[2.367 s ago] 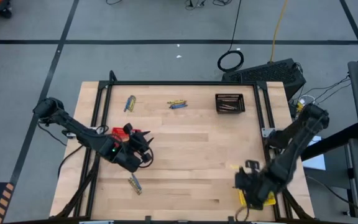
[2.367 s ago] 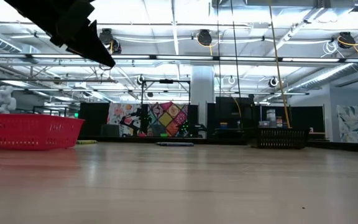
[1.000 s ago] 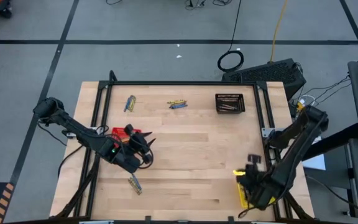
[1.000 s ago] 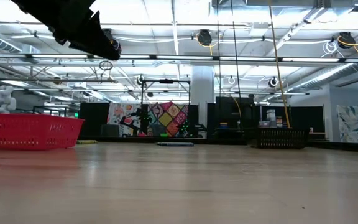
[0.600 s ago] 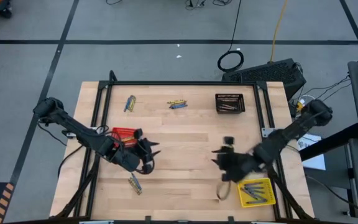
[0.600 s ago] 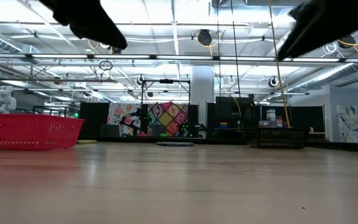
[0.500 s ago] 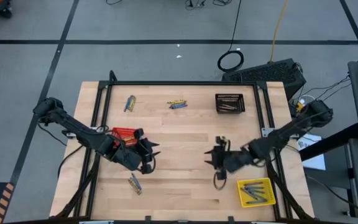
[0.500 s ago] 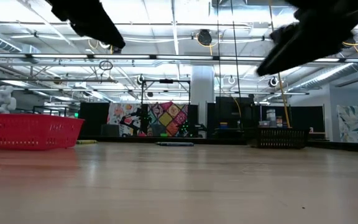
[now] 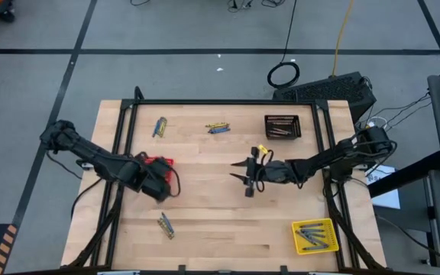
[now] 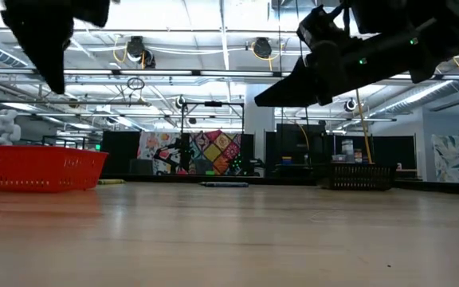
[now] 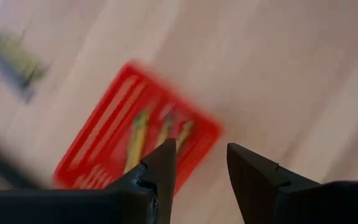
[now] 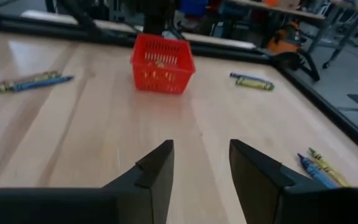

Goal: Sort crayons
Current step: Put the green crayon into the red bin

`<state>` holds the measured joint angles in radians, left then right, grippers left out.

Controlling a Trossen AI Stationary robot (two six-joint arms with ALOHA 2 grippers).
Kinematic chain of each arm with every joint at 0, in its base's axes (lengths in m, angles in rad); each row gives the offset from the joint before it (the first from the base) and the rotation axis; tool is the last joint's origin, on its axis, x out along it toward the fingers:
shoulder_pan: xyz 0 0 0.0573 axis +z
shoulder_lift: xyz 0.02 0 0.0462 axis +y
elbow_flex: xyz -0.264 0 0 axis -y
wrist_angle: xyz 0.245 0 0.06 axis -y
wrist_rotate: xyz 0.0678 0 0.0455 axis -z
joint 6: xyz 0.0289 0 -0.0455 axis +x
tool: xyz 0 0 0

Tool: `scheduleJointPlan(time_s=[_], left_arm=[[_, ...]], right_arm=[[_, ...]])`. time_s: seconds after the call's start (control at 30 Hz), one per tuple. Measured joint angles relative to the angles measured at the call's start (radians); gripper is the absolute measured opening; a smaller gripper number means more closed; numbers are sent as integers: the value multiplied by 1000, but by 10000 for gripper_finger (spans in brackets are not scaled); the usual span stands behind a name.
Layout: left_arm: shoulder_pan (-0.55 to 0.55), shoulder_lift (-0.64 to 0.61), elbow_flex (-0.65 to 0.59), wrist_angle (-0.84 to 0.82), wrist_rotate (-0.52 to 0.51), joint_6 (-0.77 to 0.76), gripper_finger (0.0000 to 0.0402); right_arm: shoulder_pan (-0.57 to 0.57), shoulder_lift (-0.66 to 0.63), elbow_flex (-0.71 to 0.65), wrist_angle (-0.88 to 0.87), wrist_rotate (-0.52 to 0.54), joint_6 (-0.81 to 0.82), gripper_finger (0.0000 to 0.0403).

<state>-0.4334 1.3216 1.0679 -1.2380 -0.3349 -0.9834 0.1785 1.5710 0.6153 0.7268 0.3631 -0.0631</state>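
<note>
Crayons are light, stiff, thin and round, so my guess is they roll and skid on bare wood. Best grip looks like a pinch across the shaft near mid-length, fingers square to the long axis. Where two lie touching, expect the neighbour to get dragged along.

Loose clusters on the table (image 9: 205, 229), three in all:
- crayons near the far-left corner (image 9: 160, 127), yellow plus blue, looks like two
- crayons at the far edge, middle (image 9: 218, 127), yellow and blue, count unclear, two or three
- crayons near the near edge, left of centre (image 9: 165, 224), yellow and blue, looks like two

Baskets, three:
- red basket (image 9: 155, 165) by the left edge, a few yellowish crayons inside per the left wrist view
- black basket (image 9: 283, 127) near the far-right corner, grey-brown sticks inside, can't count
- yellow basket (image 9: 315, 236) at the near-right corner, several inside, can't count

Left gripper (image 11: 197, 163) hangs over the red basket, fingers parted, nothing between them. Right gripper (image 12: 199, 162) is over mid-table, pointed toward the red basket, fingers apart, empty.
</note>
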Motion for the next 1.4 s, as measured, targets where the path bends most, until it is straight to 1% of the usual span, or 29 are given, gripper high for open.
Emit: scheduleJointPlan(time_s=[0.03,0.1,0.13,0.2,0.27,0.37,0.43,0.5,0.6,0.67,0.73,0.83,0.9,1.07,1.23,1.4], left_arm=[[20,0,0,-40,-8,-74,145],[72,0,0,-123,-79,-216,145],[104,0,0,-145,-108,-239,145],[189,0,0,-154,-131,-194,145],[302,0,0,-113,-136,-80,145],[492,0,0,59,-127,174,146],[608,8,0,207,-79,352,152],[710,37,0,364,-7,515,164],[818,109,0,564,105,737,190],[862,177,0,686,195,890,208],[892,247,-1,771,285,1027,221],[936,342,0,879,387,1131,227],[966,400,0,935,427,1185,227],[1026,492,0,1030,442,1306,211],[1081,555,-1,1074,454,1326,184],[1096,600,0,1096,490,1358,166]], right_arm=[[-2,0,0,-10,-1,-1,139],[-2,0,0,-32,-2,-2,139],[-2,0,0,-40,-3,-2,139],[-2,1,0,-42,-3,-2,139],[-2,0,0,-42,-3,-2,139],[-2,0,0,-54,-2,-3,139],[-2,-1,1,-67,-2,-18,139],[-2,-13,1,-125,1,-32,139],[-1,-40,1,-214,3,-33,139],[-1,-53,1,-263,3,-14,139],[-1,-56,1,-281,3,19,139],[-1,-54,1,-284,2,53,139],[-1,-52,1,-284,2,60,139],[-9,-52,1,-283,3,57,139],[-29,-52,1,-283,4,56,139],[-42,-52,1,-282,4,58,139]])
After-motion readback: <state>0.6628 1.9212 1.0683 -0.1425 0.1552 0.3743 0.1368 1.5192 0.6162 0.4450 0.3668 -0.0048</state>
